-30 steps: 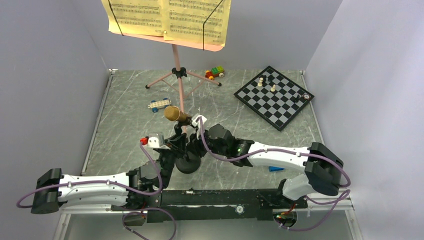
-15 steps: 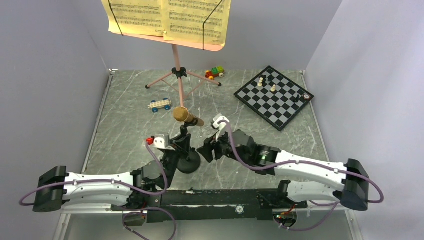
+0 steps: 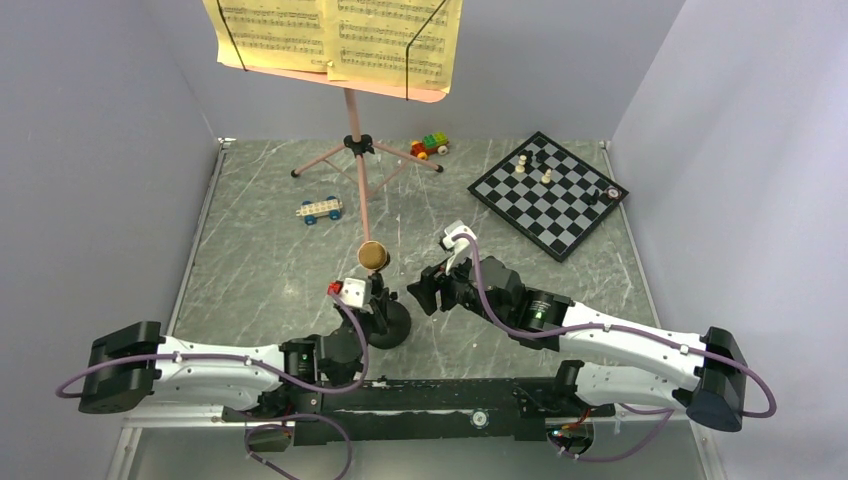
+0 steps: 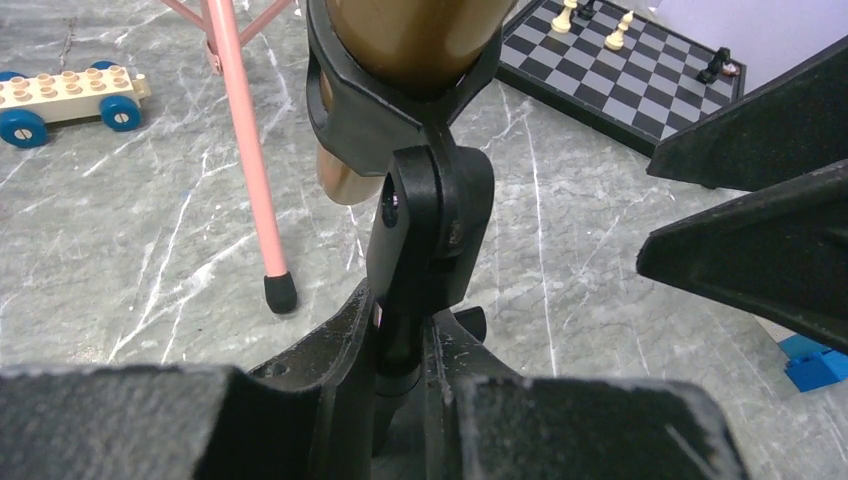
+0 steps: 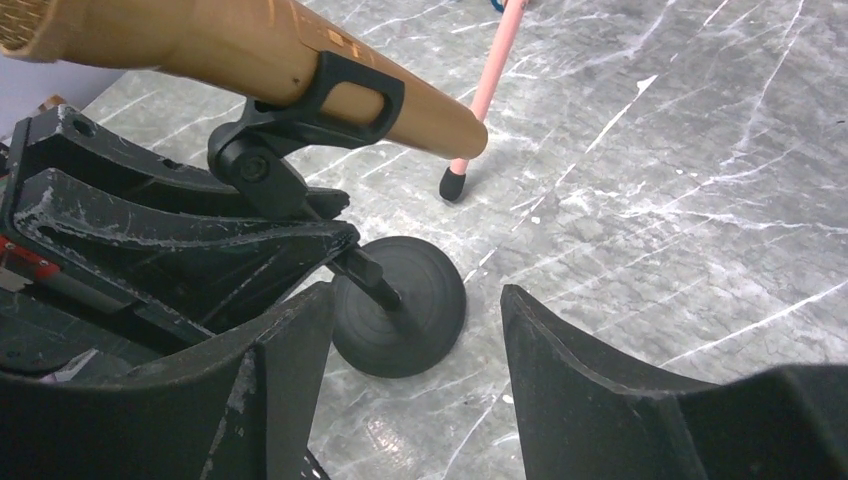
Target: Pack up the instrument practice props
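pink music stand point(image 3: 358, 146) upright holding yellow pages point(image 3: 335, 35), gold-brown microphone point(image 3: 373, 256) clipped in black mic stand point(image 3: 396, 327)

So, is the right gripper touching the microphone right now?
Apart. The right wrist view shows the right gripper open and short of the microphone, with clear space between them.

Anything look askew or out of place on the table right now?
On the chessboard, one black piece at the edge seems to lie on its side while the pale ones stand. The microphone sits tilted in its clip on the mic stand, gripped by the left hand.
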Controlling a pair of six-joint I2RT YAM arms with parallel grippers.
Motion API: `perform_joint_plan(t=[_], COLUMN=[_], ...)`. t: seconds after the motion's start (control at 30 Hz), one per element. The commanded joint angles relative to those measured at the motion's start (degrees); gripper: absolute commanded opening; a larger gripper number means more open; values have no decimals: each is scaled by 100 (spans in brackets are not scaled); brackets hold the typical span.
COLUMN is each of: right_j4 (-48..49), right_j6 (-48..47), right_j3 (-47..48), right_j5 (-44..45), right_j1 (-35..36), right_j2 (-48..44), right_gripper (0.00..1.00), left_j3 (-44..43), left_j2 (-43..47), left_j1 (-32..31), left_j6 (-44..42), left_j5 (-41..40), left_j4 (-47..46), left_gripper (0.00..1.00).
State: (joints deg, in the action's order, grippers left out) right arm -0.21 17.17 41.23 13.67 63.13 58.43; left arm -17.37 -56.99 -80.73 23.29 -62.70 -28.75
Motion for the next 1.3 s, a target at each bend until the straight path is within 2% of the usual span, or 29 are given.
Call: perform_joint_plan(t=[0.0, 0.07, 0.33, 0.57, 0.6, 0.67, 0.83, 1.03, 1.13, 1.27], right_j4=[47, 47, 47, -110, -123, -149, -181, -156, -136, -155], right_j6=[29, 26, 54, 89, 93, 85, 85, 158, 172, 190], right_j3=[51, 59, 117, 131, 123, 122, 68, -17, -74, -99], right_j5=[92, 63, 37, 32, 45, 70, 133, 145, 149, 167], right_j1=[-33, -46, -49, -48, -52, -55, -57, -51, -56, -55], right_j2=[-89, -76, -8, 4, -10, -44, -131, -139, -170, -208], right_gripper=[67, 67, 69, 69, 69, 70, 70, 70, 70, 70], left_j3=[702, 835, 862, 691, 672, 629, 436, 73, -51, -334], left_j2=[73, 278, 897, 1347, 1443, 1674, 2231, 1885, 1664, 1209], left_j1=[-110, -104, -105, -103, -107, -109, -110, -95, -81, 51], left_j6=[269, 6, -650, -988, -1072, -1186, -1694, -2705, -2777, -2698], left_j5=[740, 848, 1240, 1400, 1429, 1440, 1338, 864, 769, 671], left_j4=[740, 402, -69, -240, -249, -282, -492, -951, -1213, -1029], left_gripper=[0, 2, 40, 61, 71, 76, 79, 82, 77, 63])
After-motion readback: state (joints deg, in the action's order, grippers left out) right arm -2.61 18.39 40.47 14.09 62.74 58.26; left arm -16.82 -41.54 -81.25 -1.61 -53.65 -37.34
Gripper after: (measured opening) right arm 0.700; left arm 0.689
